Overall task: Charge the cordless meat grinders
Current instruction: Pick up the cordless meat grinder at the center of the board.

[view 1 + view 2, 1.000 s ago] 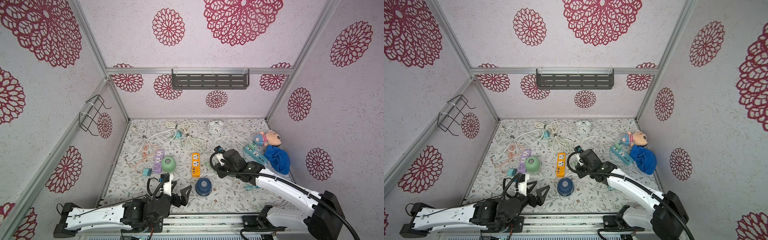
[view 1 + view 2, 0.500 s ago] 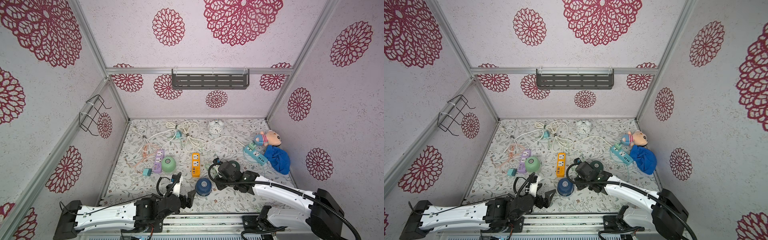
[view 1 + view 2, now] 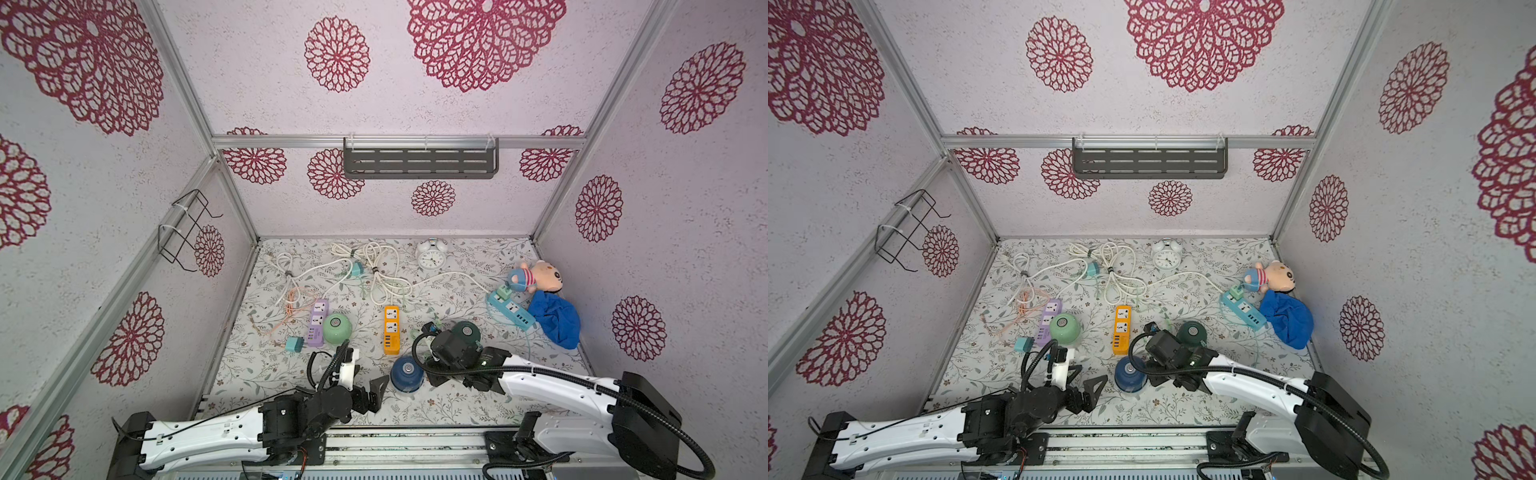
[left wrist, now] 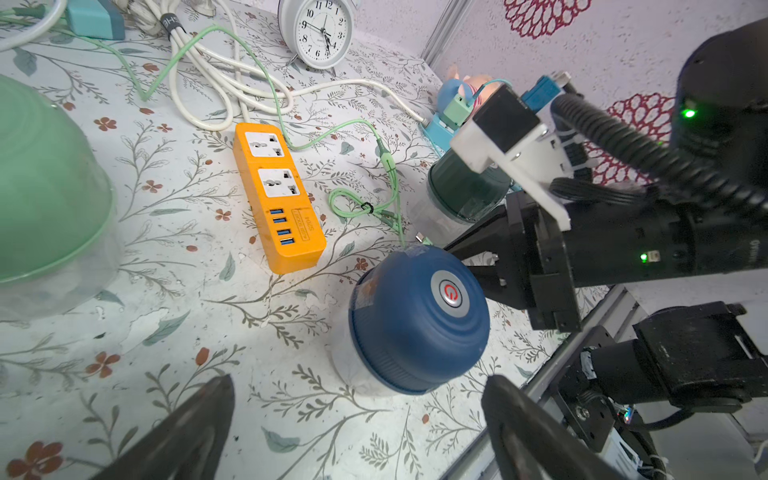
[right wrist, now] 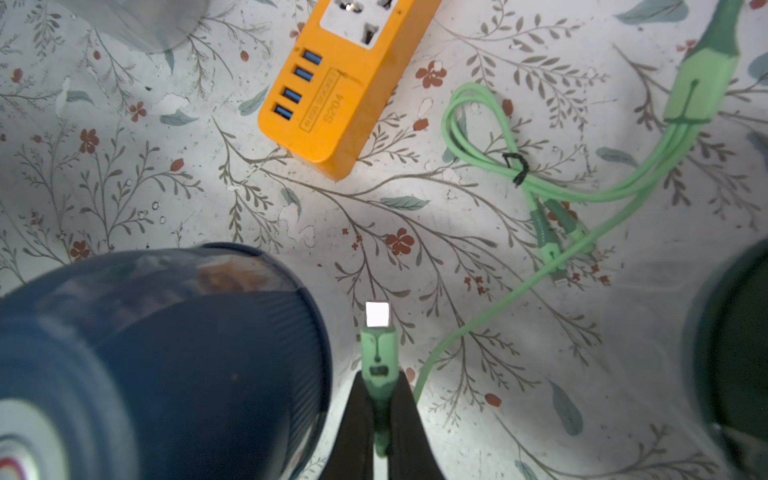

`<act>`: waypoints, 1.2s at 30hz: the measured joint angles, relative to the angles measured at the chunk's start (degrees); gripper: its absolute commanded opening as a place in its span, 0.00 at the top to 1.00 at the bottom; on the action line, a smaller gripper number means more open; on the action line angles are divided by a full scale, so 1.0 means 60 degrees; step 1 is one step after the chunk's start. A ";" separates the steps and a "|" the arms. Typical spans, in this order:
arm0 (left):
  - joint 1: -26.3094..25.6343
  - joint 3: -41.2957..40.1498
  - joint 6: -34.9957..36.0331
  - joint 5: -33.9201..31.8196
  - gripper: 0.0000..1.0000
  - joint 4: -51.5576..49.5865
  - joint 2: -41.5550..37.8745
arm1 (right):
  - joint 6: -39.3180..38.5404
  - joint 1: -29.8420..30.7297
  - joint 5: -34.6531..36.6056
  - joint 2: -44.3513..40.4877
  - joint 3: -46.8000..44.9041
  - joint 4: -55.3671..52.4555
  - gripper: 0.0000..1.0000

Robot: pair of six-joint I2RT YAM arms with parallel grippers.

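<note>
Far left on the mat lies the purple strip. A teal adapter sits at its near end, and the mint grinder stands upright just beside its right edge.

Near of those, my left gripper hangs low over the mat with its jaws spread as wide as they go and nothing between them. In its wrist view my two fingertips frame the navy grinder, which stands a little beyond them, untouched.

Right of the mint grinder lies the orange strip, with its four USB ports at the near end. The navy grinder stands upright just near of that end and slightly to the right, silver button up.

Far back against the wall stands the white clock.

Just right of the navy grinder, my right gripper is pinched tight on a green plug. The plug's metal tip sticks out past my fingertips, beside the navy dome with a gap showing, and points toward the orange strip. Its green cable loops on the mat between the orange strip and the dark green grinder, which stands upright just far of my right wrist.

Farther right lie the blue strip, a blue cloth and a plush toy by the right wall.
</note>
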 measured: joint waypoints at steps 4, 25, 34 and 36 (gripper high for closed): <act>0.0000 0.0007 -0.0055 0.0200 0.03 -0.0517 -0.0233 | 0.0018 0.0222 0.0022 0.0499 0.0310 0.0036 1.00; -0.1865 0.0557 0.0517 -0.0259 0.03 -0.0874 0.2488 | 0.0004 0.0539 -0.0109 0.2630 0.1719 0.1173 1.00; -0.2262 -0.0273 0.1417 -0.1698 0.03 0.2426 0.4470 | -0.0007 0.0393 -0.0386 0.2637 0.1701 0.1392 1.00; -0.2262 -0.0488 0.1610 -0.1934 0.03 0.2911 0.4561 | -0.0004 0.0310 -0.0535 0.2630 0.1628 0.1541 1.00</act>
